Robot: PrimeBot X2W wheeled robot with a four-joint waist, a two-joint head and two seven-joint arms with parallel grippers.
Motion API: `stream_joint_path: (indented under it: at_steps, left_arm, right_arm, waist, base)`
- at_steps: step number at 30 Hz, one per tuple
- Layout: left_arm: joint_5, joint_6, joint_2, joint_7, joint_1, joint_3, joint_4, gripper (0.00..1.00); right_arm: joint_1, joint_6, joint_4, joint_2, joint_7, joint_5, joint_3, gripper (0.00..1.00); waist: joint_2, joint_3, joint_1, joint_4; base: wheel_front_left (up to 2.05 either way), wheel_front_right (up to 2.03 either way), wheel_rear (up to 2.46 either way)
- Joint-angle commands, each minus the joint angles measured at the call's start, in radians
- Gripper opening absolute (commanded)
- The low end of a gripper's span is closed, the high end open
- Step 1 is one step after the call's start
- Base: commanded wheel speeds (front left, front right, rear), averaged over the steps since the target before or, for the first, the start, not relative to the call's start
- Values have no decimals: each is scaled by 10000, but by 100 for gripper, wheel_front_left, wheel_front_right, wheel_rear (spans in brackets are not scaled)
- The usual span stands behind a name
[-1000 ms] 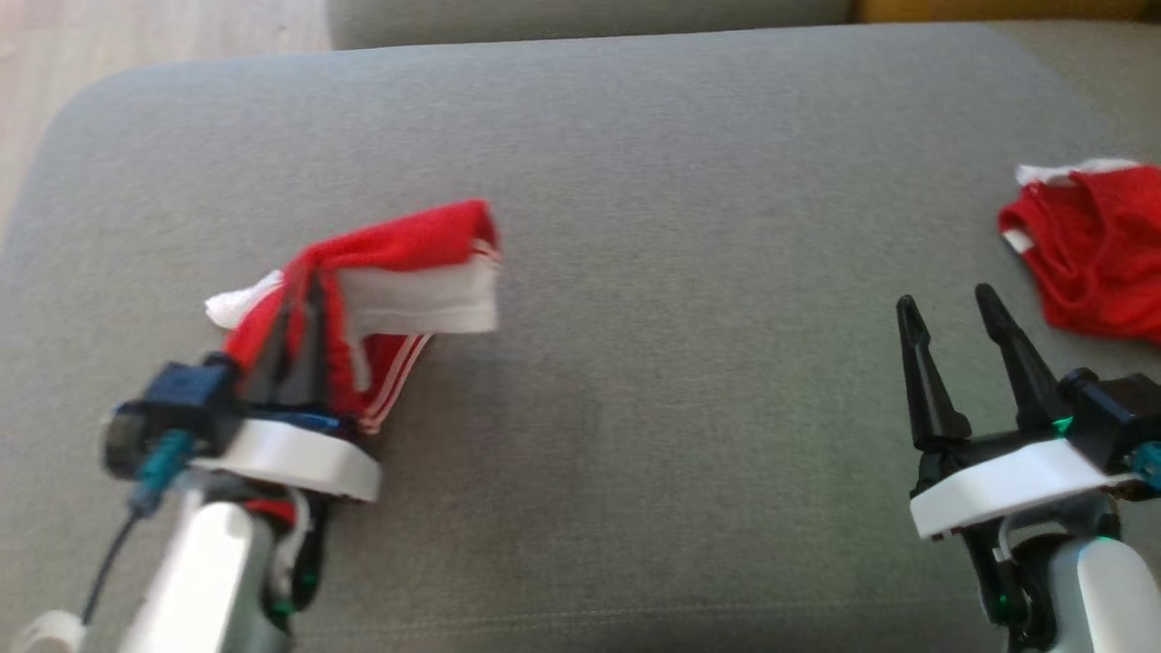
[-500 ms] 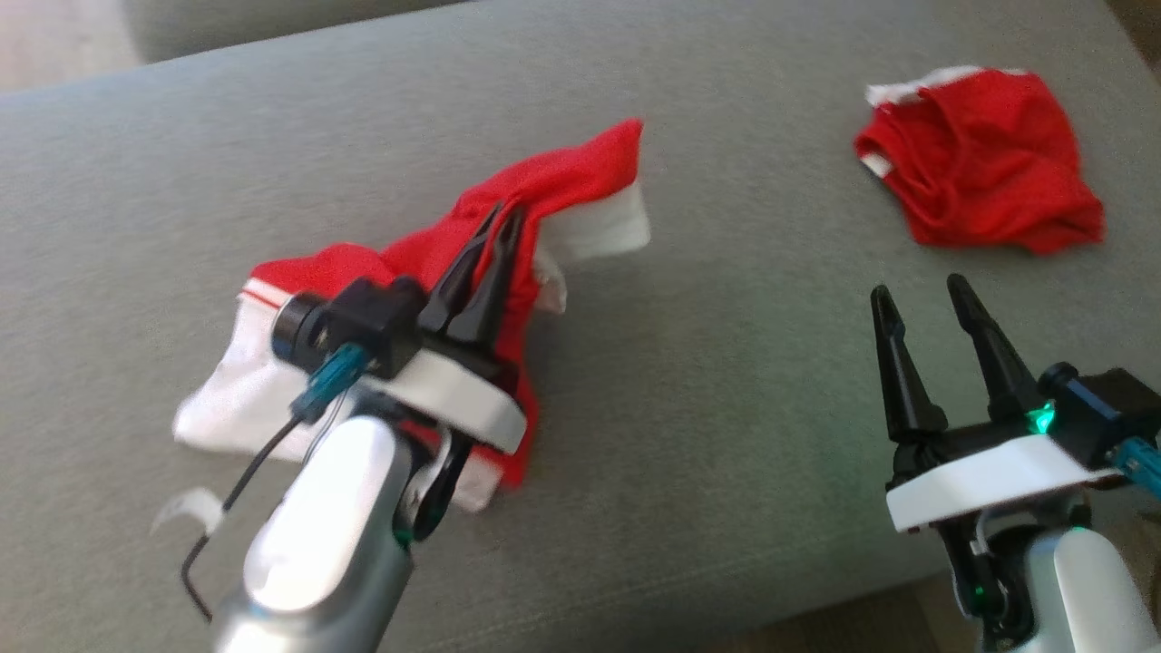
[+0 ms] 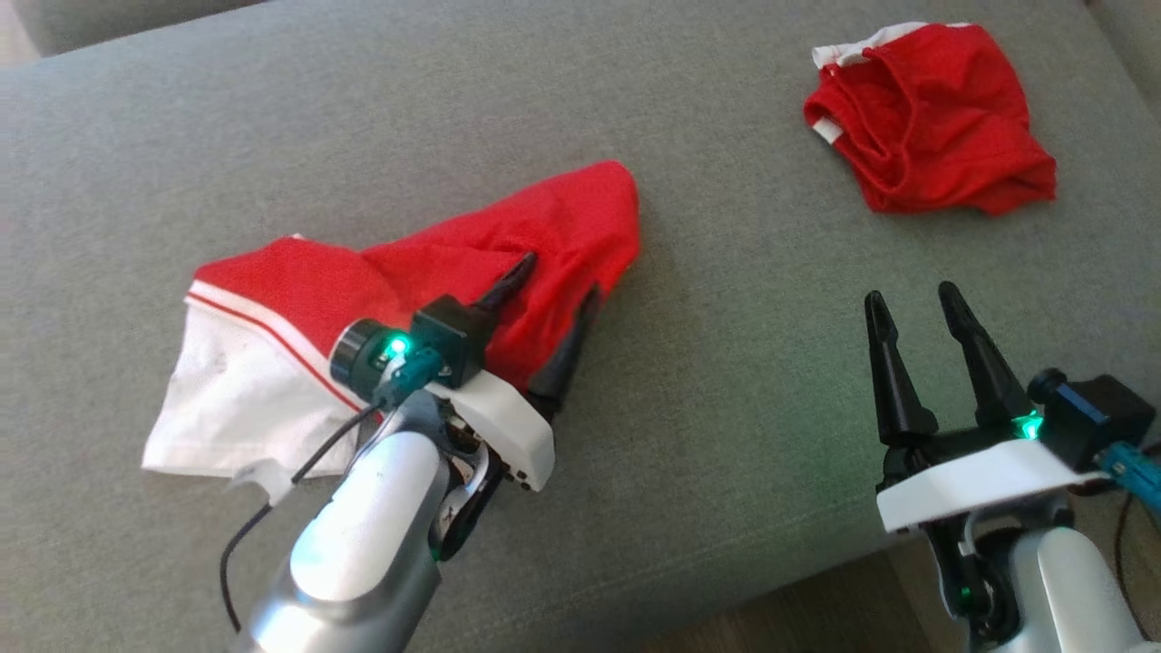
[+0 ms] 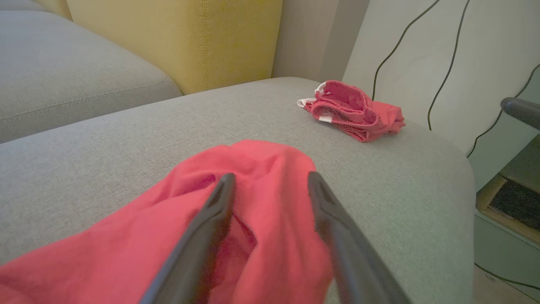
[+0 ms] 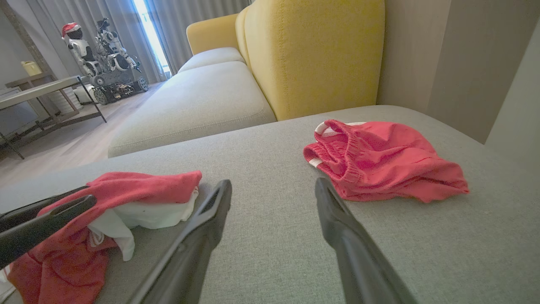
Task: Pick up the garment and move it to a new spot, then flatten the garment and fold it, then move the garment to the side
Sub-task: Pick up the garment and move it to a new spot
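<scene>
The garment (image 3: 435, 263) lies rumpled on the grey cushion (image 3: 726, 381), left of its middle, with a red fold heaped up towards the centre and a white panel spread out towards the left edge. The left gripper (image 3: 558, 279) sits low over that red heap with its fingers apart and clamps nothing. In the left wrist view the cloth bulges up between the two fingers, though it is hard to tell there whether it touches their inner faces. The right gripper (image 3: 912, 295) hangs above bare cushion near the front edge, well apart from the garment, its fingers spread and empty. Judging by the open jaws over cloth that rests on the cushion, the move to a new spot looks finished. The flattening is not yet begun, since the cloth is bunched and doubled over itself, and the fold and the shift to the side are both left to do. A second garment (image 3: 925, 118), all red with a white trim, lies crumpled near the far right corner and may need to be kept clear when the first is spread. The cushion is a firm, woven, level surface with plenty of free room between the two pieces. Behind it stands a yellow backrest (image 5: 312, 55) with a longer grey seat (image 5: 198, 101) beside it. Beyond are pale curtains (image 5: 190, 12), a low table (image 5: 38, 90), another robot (image 5: 101, 46) and a wooden floor (image 5: 63, 156).
</scene>
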Motion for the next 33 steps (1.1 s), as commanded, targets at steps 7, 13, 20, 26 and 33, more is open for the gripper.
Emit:
stream_joint_path:
  at_steps: [7,13,20,26,33]
  left_arm:
    - [9,732,304,-703,383,783,-951,100]
    - [-119,1618,697,-862,1192,1765,-1907,100]
    - [-279,2238,1372,-890,2156,2810,-2509,100]
    - [-462,2341,1678,-894,2799,3252,-2911,100]
    - [-485,2512,1869,-883,3568,3351,-3233,100]
  right_arm:
    - [-265,33,-262,-62,-6,-68,194,100]
    - [-30,33,-409,-206,232,-144,98,100]
    - [162,33,-539,-248,469,-223,39,100]
    - [284,33,-611,-273,576,-406,13,100]
    - [522,33,-641,-362,717,-464,-3,100]
  waist:
    - [0,-697,0,822]
    - [0,-1142,0,1608]
    - [0,-1489,0,2419]
    - [0,-1701,0,2768]
    - [0,-2026,0,2908]
  base:
    - [0,0,0]
    - [0,0,0]
    - [0,0,0]
    - [0,0,0]
    - [0,0,0]
